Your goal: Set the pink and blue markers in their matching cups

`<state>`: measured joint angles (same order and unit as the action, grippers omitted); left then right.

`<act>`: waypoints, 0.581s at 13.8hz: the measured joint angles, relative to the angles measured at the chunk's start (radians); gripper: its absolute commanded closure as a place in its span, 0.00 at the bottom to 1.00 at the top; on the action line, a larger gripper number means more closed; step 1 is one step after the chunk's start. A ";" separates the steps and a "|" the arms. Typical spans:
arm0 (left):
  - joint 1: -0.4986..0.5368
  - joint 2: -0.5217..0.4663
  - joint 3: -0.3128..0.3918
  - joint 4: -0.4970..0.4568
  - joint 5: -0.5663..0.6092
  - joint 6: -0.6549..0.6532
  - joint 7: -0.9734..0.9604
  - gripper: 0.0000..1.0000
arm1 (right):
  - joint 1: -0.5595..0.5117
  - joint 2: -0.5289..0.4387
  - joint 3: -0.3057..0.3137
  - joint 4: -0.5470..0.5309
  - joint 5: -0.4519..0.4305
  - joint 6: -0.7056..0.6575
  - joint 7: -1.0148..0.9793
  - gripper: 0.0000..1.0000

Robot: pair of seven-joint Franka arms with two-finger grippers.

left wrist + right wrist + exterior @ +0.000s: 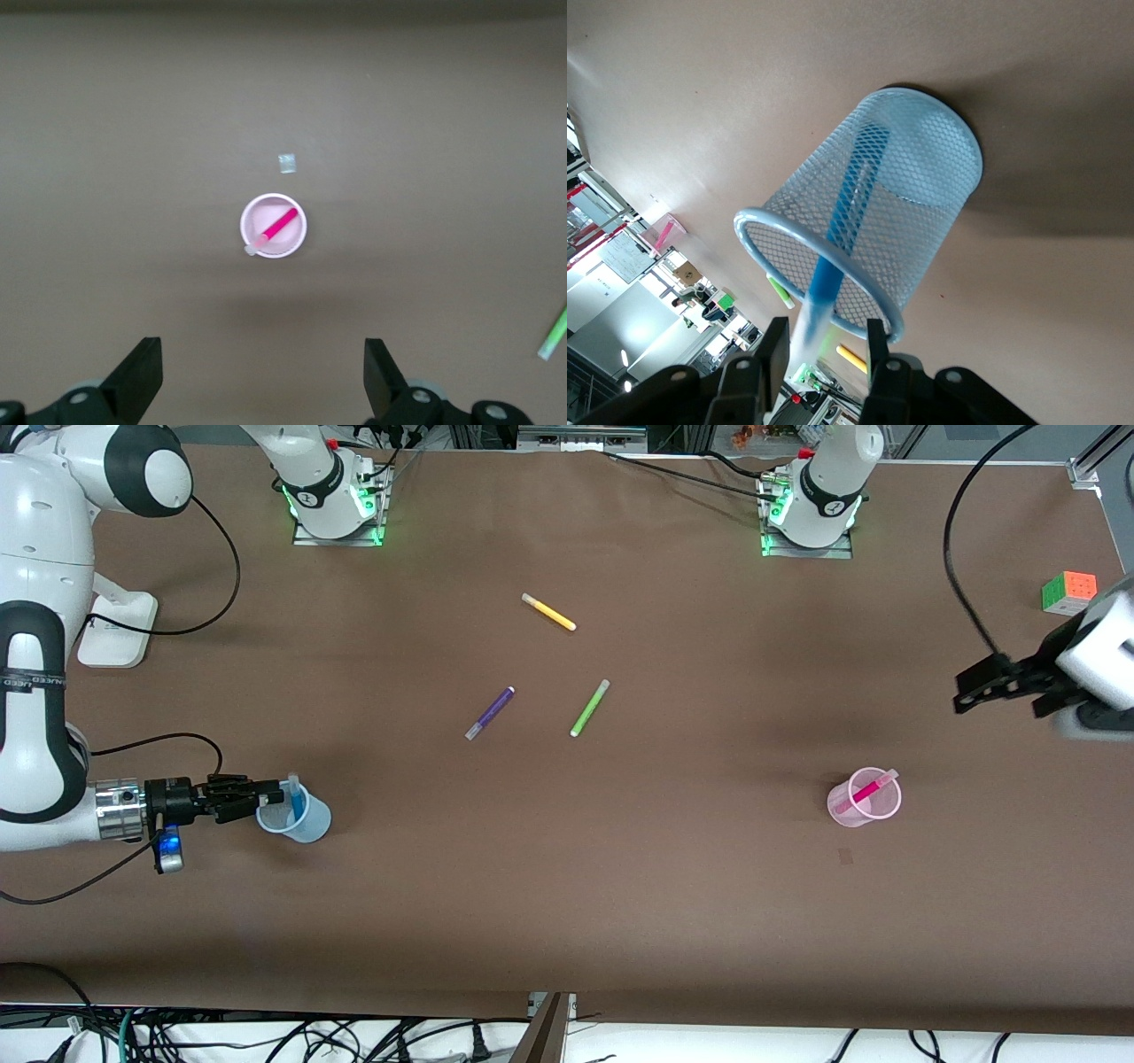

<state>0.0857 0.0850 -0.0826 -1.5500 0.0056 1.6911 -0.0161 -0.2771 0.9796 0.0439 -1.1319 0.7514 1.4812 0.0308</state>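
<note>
The pale blue cup (310, 825) stands at the right arm's end of the table with the blue marker (296, 795) leaning inside it. My right gripper (276, 797) is at the cup's rim. In the right wrist view its open fingers (776, 347) stand either side of the marker's pale top end (811, 323); the cup (921, 204) looks meshed there. The pale pink cup (864, 802) stands toward the left arm's end with the pink marker (870, 787) in it; the left wrist view shows both (257, 232), (282, 224). My left gripper (970, 691) hangs open and empty in the air (263, 381).
A yellow marker (549, 612), a purple marker (490, 713) and a lime-green marker (590, 707) lie mid-table, farther from the camera than the cups. A colour cube (1069, 592) sits at the left arm's end. A small patch (845, 856) marks the table beside the pink cup.
</note>
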 measured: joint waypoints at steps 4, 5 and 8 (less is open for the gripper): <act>-0.016 -0.090 0.017 -0.096 -0.004 0.017 -0.002 0.00 | 0.000 -0.007 0.011 0.017 0.015 -0.009 0.065 0.60; -0.020 -0.090 0.014 -0.100 -0.004 0.017 -0.003 0.00 | 0.000 -0.015 0.022 0.026 0.019 -0.022 0.102 0.60; -0.025 -0.090 -0.010 -0.103 -0.004 0.017 -0.007 0.00 | 0.002 -0.095 0.040 0.046 0.014 -0.079 0.220 0.60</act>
<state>0.0604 -0.0052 -0.0922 -1.6532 0.0015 1.7078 -0.0227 -0.2747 0.8849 0.0844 -1.0855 0.7655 1.4019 0.2505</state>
